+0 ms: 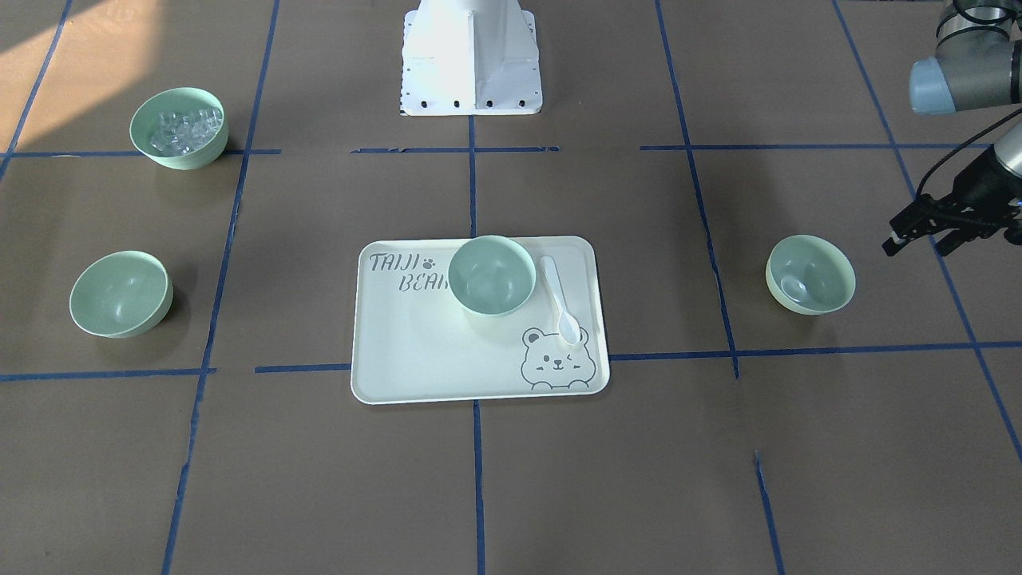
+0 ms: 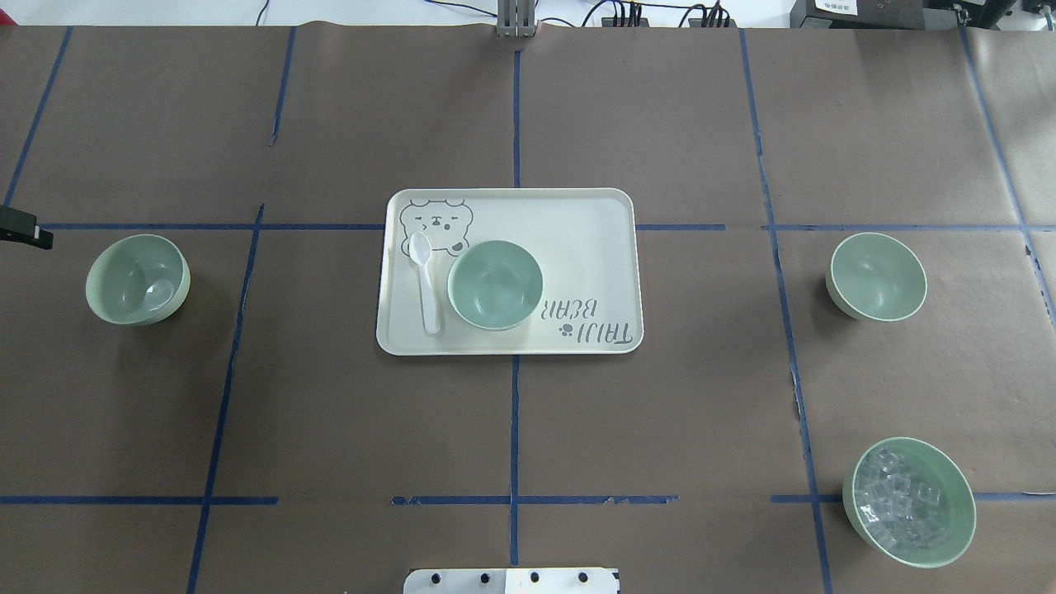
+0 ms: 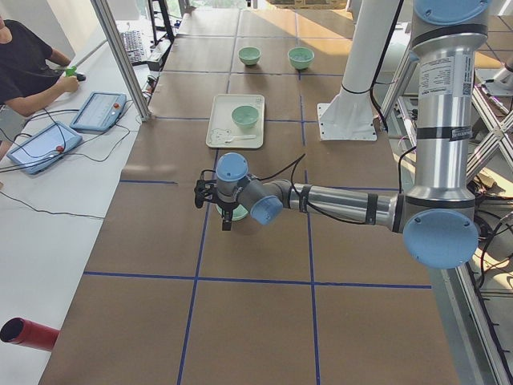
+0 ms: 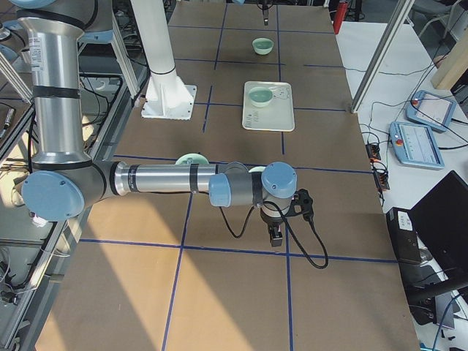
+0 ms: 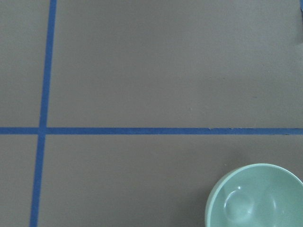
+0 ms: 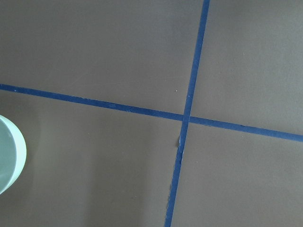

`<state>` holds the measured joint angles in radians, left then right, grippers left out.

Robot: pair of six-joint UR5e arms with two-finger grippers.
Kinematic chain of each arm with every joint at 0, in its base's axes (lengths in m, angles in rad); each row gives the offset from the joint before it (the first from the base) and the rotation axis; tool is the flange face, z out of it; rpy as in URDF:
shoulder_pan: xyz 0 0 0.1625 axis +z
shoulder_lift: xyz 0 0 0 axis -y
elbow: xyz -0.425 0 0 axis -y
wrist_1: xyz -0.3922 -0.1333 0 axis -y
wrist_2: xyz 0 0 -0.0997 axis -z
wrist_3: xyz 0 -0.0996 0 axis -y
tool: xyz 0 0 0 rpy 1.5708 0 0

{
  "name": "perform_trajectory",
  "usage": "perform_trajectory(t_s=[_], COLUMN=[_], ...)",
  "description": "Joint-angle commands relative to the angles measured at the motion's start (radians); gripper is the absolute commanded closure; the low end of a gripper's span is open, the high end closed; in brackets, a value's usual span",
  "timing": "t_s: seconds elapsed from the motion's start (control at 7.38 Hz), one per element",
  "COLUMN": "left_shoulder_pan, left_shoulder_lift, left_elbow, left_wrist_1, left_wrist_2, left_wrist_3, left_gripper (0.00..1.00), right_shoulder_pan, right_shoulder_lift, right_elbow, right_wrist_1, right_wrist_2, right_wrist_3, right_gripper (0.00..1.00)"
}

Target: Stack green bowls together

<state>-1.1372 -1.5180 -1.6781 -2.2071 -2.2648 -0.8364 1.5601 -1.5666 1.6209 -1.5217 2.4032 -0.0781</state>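
The left fingers (image 1: 896, 238) are sitting apart, holding nothing, hovering near the left bowl (image 1: 810, 274); the right fingers (image 4: 276, 235) are empty too, can't tell whether they're apart or closed. Looks like it's lining up the first pick, needing to drop onto that rim. The middle bowl (image 2: 495, 285) is sitting on the tray (image 2: 594, 247), the right bowl (image 2: 876, 276) well apart. All smooth, deep, mint.

One camera faces the robot base (image 1: 471, 56) from across the table (image 1: 639, 479) and looks steeply down. The overhead one looks forward from behind the base, so both share the tray (image 1: 415, 359), turned end for end. The two side cameras look along the table from its ends, farther back. Each wrist camera looks straight down from close. A green bowl (image 5: 255, 201) lies near the left gripper (image 1: 918, 244) jaws, and a second green bowl (image 6: 12, 151) shows only its rim, near the right gripper (image 4: 276, 235) jaws.
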Motion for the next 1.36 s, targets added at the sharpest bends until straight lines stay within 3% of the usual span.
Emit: perform_trajectory(t_s=[0.0,0.41,0.54,0.81,1.22], left_shoulder_pan=[0.150,0.217,0.217,0.218,0.226], left_shoulder_lift=[0.007,0.007,0.007,0.007,0.005], left_elbow=[0.008,0.029,0.031,0.034,0.058], left_wrist_1=[-0.094,-0.097,-0.097,-0.097,-0.099], left_wrist_2=[0.152,0.235,0.238,0.238,0.245], left_wrist_3=[-0.192,-0.230,-0.230,-0.237,-0.237], left_gripper=[0.01,0.08,0.16,0.48,0.55], right_shoulder_pan=[0.000,0.000,-0.002,0.000,0.000], right_shoulder_lift=[0.000,0.000,0.000,0.000,0.003], right_elbow=[0.002,0.002,0.002,0.002,0.002], right_wrist_1=[0.000,0.000,0.000,0.002,0.002], right_wrist_2=[0.004,0.005,0.005,0.005,0.005], right_wrist_3=[0.001,0.001,0.000,0.001,0.001], right_gripper=[0.00,0.00,0.00,0.00,0.00])
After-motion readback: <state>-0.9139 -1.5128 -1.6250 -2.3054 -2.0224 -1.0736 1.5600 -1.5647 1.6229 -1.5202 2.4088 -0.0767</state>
